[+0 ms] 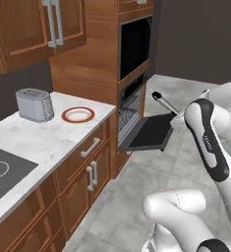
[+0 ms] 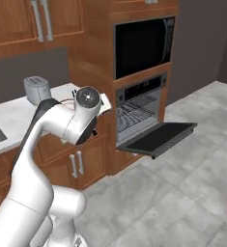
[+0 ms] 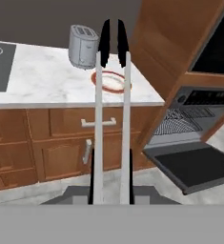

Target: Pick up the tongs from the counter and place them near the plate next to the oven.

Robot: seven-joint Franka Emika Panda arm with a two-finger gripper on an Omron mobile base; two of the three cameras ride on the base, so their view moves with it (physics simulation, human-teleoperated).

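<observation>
- From the left base view, the white arm rises from the lower right, and the tongs [image 1: 165, 104] stick out from behind its forearm as a thin silver rod with a rounded black end, up in the air over the floor in front of the open oven [image 1: 144, 123]. The hand itself is hidden behind the arm here.
- In the same view the plate [image 1: 78, 115], orange-red rim and white centre, lies flat on the marble counter [image 1: 48, 140] near the end by the oven cabinet. A grey toaster [image 1: 35, 105] stands just left of it, and a black cooktop [image 1: 1, 174] sits at the near left edge. The tongs are well apart from the plate.
- From the right base view, the arm's big joint blocks most of the counter [image 2: 13, 116]; the toaster [image 2: 36, 89] peeks out behind it. The oven door [image 2: 161, 136] hangs open and level, with racks showing inside.
- From the hand view, the gripper [image 3: 111, 188] is nearly closed, its fingers [image 3: 91, 176] pinching the tongs [image 3: 112, 109] at their base. The two silver arms run straight up the middle to black tips, which overlap the plate [image 3: 111, 82] and toaster [image 3: 83, 46] beyond. The tongs are off the counter [image 3: 46, 81].
</observation>
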